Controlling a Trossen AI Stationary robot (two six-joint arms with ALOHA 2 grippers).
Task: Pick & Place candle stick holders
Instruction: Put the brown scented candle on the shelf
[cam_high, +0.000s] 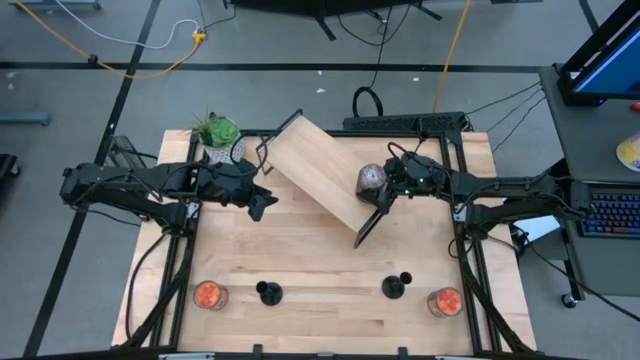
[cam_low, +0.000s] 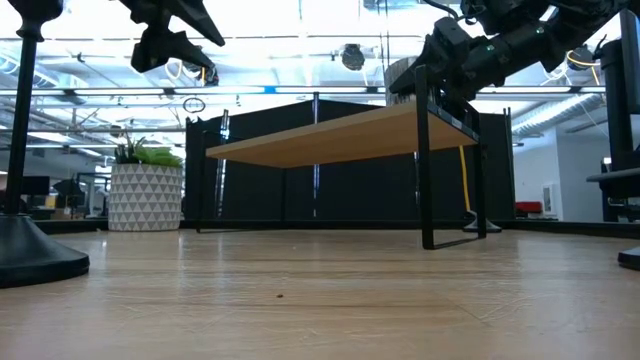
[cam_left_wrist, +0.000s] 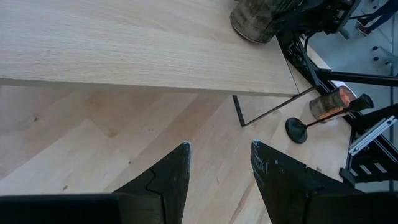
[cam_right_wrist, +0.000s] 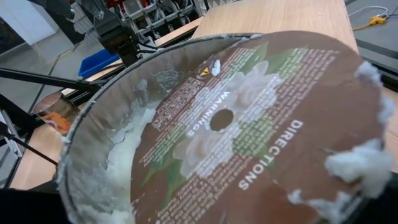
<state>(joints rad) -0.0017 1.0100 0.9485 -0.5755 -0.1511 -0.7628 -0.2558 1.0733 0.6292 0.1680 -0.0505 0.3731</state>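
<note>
Two black candle stick holders (cam_high: 268, 292) (cam_high: 396, 287) stand on their round bases near the table's front edge. The right one (cam_left_wrist: 297, 129) also shows in the left wrist view. My left gripper (cam_high: 262, 203) (cam_left_wrist: 217, 149) hangs open above the bare table left of the wooden shelf, touching nothing. My right gripper (cam_high: 383, 192) is at a grey candle jar (cam_high: 372, 178) on the shelf's right end. The jar (cam_right_wrist: 224, 124), with a brown warning label inside, fills the right wrist view and hides the gripper there.
A low wooden shelf (cam_high: 320, 165) on black legs stands slantwise at the table's middle back. A potted plant (cam_high: 218, 135) sits at the back left. Two orange glass jars (cam_high: 208, 295) (cam_high: 445, 301) stand at the front, outside the holders. Bare tabletop lies between shelf and holders.
</note>
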